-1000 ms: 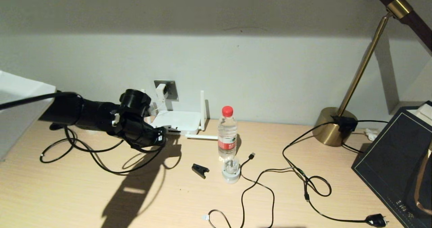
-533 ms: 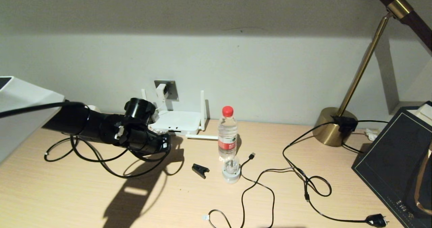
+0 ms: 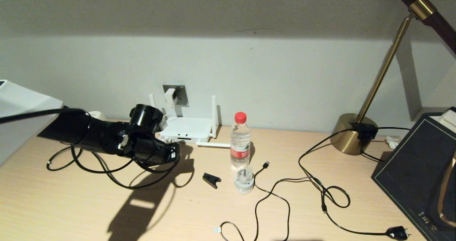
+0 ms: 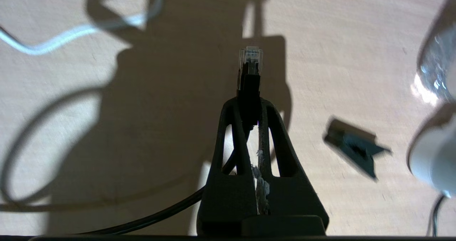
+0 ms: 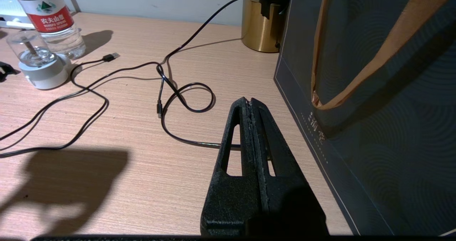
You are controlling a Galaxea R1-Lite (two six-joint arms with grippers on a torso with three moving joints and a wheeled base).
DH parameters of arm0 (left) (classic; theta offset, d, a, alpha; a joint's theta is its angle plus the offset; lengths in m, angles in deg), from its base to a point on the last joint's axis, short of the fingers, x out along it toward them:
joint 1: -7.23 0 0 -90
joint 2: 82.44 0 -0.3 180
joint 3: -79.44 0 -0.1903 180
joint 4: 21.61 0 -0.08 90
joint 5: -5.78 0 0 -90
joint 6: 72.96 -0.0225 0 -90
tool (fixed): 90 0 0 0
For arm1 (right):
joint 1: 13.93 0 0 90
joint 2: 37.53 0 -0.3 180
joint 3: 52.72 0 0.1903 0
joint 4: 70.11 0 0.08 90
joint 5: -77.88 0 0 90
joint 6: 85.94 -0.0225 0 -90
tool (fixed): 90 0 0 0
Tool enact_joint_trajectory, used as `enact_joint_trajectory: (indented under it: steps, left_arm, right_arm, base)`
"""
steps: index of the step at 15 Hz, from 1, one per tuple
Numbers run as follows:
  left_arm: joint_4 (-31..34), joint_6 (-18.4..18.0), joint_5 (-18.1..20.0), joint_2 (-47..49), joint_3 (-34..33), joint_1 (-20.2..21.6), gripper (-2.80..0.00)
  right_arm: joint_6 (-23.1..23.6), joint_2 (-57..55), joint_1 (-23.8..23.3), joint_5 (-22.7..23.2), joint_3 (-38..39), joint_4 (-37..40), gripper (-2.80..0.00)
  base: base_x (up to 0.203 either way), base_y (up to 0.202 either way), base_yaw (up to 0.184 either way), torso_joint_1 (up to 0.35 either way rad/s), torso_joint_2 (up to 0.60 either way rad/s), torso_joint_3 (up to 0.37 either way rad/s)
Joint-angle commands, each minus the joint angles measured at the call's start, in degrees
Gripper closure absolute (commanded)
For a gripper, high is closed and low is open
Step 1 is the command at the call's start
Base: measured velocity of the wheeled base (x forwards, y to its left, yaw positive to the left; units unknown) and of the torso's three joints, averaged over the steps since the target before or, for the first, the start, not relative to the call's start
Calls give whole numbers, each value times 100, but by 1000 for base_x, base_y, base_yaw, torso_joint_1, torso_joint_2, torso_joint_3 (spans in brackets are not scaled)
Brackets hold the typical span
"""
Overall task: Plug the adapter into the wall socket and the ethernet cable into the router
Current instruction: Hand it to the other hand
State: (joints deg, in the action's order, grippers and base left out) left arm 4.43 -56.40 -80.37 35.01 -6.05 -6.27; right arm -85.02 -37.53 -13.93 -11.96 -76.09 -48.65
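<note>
My left gripper [image 3: 172, 153] hangs low over the desk just in front of the router [image 3: 187, 128], a flat white box with upright antennas standing against the wall. It is shut on the ethernet cable's black connector [image 4: 249, 87], whose clear tip [image 4: 251, 58] sticks out past the fingers. The thick black cable [image 3: 89, 164] loops on the desk under the arm. The white adapter [image 3: 170, 96] sits on the grey wall socket [image 3: 181, 95] above the router. My right gripper [image 5: 250, 101] is shut and empty, low over the desk beside a dark bag; the head view does not show it.
A red-capped water bottle [image 3: 239, 139], a small white base with a clear dome [image 3: 244, 181] and a black clip [image 3: 211, 179] stand right of the router. A thin black USB cable [image 3: 265, 164], lamp cord, black plug [image 3: 397, 232], brass lamp base [image 3: 352, 134] and dark bag [image 3: 416, 169] fill the right.
My left gripper, still holding the connector, has shifted a little right and lower, away from the router's front edge; the cable loops moved with it. In the last half second it kept moving.
</note>
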Motion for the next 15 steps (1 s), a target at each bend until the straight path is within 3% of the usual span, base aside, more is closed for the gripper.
enact_joint_trajectory:
  steps: [1, 6, 9, 11, 15]
  left_arm:
    - [4, 35, -5, -411, -382, -44, 0]
    - [13, 34, -63, -854, -934, -126, 0]
    - [5, 108, -489, -873, -953, -309, 0]
    - [5, 320, -499, -872, -960, -434, 0]
    - [-3, 381, -496, -898, -963, -519, 0]
  right_arm:
    - [4, 0, 0, 2, 53, -4, 0]
    - [4, 0, 0, 2, 53, -4, 0]
    - [4, 0, 0, 2, 53, -4, 0]
    - [4, 0, 0, 2, 53, -4, 0]
    - [4, 0, 0, 2, 53, -4, 0]
  base:
    - [0, 0, 0, 0, 0, 0]
    - [0, 0, 0, 0, 0, 0]
    - [0, 0, 0, 0, 0, 0]
    - [0, 0, 0, 0, 0, 0]
    - [0, 0, 0, 0, 0, 0]
